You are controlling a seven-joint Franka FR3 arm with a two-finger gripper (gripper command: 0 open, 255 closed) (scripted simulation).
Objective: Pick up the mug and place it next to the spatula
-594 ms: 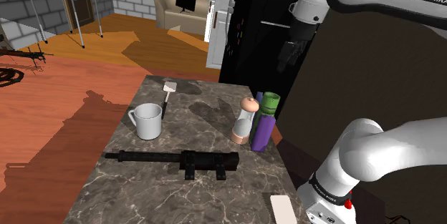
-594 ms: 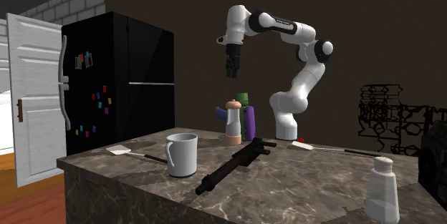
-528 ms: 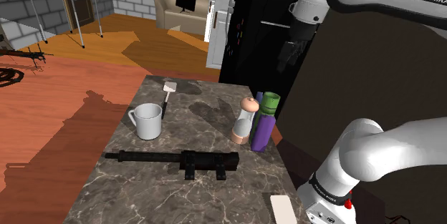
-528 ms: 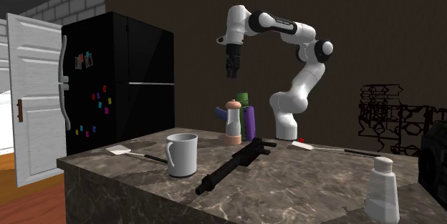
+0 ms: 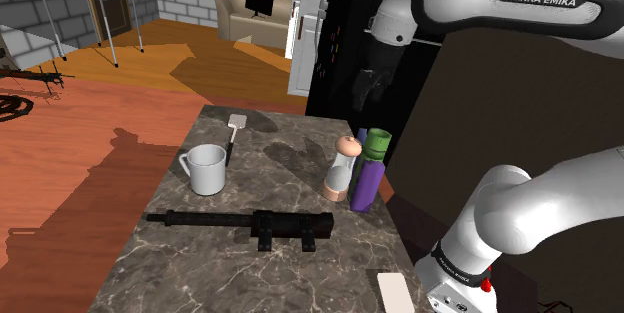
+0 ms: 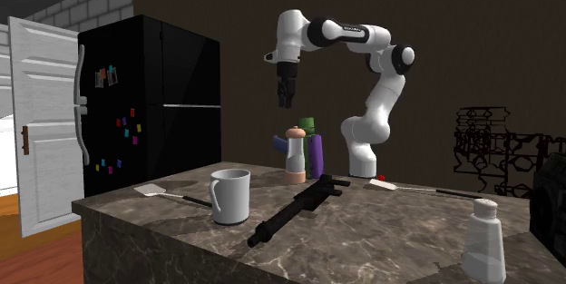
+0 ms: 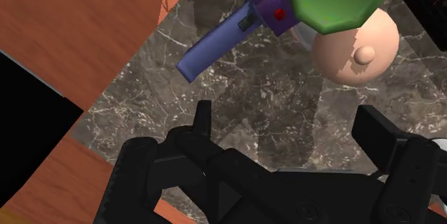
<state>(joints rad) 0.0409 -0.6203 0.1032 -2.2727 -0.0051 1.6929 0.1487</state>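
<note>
1. Arm (image 5: pixel 520 6) rises from the stand at the shoulder view's lower right and arches up and over to the left. The wrist is bent so the gripper (image 5: pixel 362 96) points down, high over the marble counter (image 5: pixel 300 281), in front of the black fridge (image 5: pixel 335 61).
2. In the second exterior view the gripper hangs well above the peach-topped grinder (image 6: pixel 295 155) and the green-capped purple bottle (image 6: pixel 313 151), touching neither.
3. In the wrist view the fingers (image 7: pixel 203 119) stand apart with bare marble between them, so it is open and holding nothing. The green cap and the peach top lie just beyond the fingertips.
4. White mug (image 5: pixel 208 169) stands upright on the counter, handle toward the shoulder view's left, well apart from the gripper. It sits between the spatula (image 5: pixel 236 126) and the black rifle (image 5: pixel 250 225). The spatula's handle end is near the mug's rim.
5. Second exterior view takes in a white bottle (image 6: pixel 483 241) at the counter's near right corner and a white door (image 6: pixel 45 128) beside the fridge. Shoulder view takes in a wood floor (image 5: pixel 90 161) and a couch (image 5: pixel 255 11).
</note>
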